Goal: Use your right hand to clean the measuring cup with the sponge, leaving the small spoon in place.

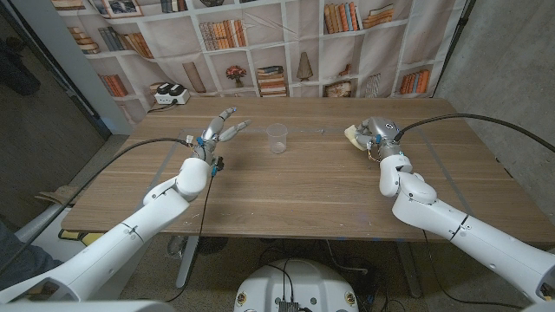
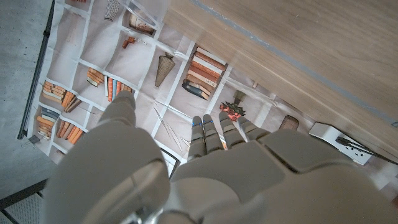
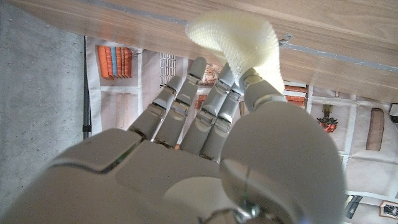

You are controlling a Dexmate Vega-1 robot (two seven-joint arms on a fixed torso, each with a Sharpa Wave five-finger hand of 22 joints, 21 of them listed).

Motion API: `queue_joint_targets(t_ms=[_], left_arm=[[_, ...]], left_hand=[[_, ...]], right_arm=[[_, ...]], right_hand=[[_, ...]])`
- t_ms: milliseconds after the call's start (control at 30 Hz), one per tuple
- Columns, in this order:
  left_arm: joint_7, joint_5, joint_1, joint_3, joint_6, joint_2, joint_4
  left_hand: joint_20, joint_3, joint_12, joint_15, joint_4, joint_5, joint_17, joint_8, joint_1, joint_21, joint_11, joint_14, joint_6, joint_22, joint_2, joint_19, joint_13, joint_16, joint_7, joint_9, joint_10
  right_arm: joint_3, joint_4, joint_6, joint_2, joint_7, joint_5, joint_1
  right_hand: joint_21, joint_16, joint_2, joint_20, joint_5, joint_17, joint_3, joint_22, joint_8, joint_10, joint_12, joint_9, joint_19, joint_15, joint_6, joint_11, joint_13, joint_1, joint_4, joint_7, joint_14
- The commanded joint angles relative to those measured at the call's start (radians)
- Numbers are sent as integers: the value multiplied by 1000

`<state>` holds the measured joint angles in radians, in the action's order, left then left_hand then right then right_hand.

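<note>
— Where's the pale yellow, soft sponge [image 3: 239, 38]?

— Right at the tips of the right hand [image 1: 375, 134]; its fingers [image 3: 198, 102] and thumb are pinching it, above the wooden table [image 1: 329, 191].

— And the clear plastic measuring cup [image 1: 277, 138]?

— Upright, well apart from those fingers, nearer the left hand [image 1: 221, 132], whose fingers are spread wide and hold nothing, just beside the cup.

— The spoon?

— I can't tell.
</note>
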<state>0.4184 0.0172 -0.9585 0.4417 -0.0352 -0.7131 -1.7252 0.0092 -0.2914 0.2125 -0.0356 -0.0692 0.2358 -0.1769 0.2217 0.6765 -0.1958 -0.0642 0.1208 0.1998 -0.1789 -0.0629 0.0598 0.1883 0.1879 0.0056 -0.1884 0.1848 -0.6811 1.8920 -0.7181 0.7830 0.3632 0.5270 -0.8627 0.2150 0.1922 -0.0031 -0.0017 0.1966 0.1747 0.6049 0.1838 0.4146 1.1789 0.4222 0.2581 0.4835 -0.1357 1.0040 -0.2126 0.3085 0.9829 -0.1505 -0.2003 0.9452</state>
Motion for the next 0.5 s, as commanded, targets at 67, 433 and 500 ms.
queue_joint_targets(t_ms=[67,433,500], left_arm=[[-48,-90,34,59,-36,-20,8],[-111,-122,105,117,20,-2,129],[-114,-125,111,121,27,1,142]], left_hand=[[2,3,-2,-5,-5,6,-2,-2,0,2,-3,-9,-1,-3,-10,9,6,-6,-2,-5,-7],[-4,11,1,-17,-10,11,-2,1,4,1,-14,-5,17,-3,-20,12,6,-2,-10,-5,5],[-5,11,2,-18,-10,11,-2,2,5,1,-16,-5,18,-3,-21,12,6,-2,-12,-5,8]], right_arm=[[-9,7,8,-5,-8,17,11],[-18,4,7,-12,-27,28,23],[-18,4,3,-14,-28,28,23]], right_hand=[[1,-1,8,12,4,2,7,3,6,1,4,4,3,-68,28,-2,4,4,1,-19,13],[1,-1,7,14,3,3,7,3,8,1,5,3,3,-69,29,-2,10,4,1,-20,14],[1,-1,7,14,3,3,7,3,8,1,5,3,3,-69,29,-2,11,4,1,-20,14]])
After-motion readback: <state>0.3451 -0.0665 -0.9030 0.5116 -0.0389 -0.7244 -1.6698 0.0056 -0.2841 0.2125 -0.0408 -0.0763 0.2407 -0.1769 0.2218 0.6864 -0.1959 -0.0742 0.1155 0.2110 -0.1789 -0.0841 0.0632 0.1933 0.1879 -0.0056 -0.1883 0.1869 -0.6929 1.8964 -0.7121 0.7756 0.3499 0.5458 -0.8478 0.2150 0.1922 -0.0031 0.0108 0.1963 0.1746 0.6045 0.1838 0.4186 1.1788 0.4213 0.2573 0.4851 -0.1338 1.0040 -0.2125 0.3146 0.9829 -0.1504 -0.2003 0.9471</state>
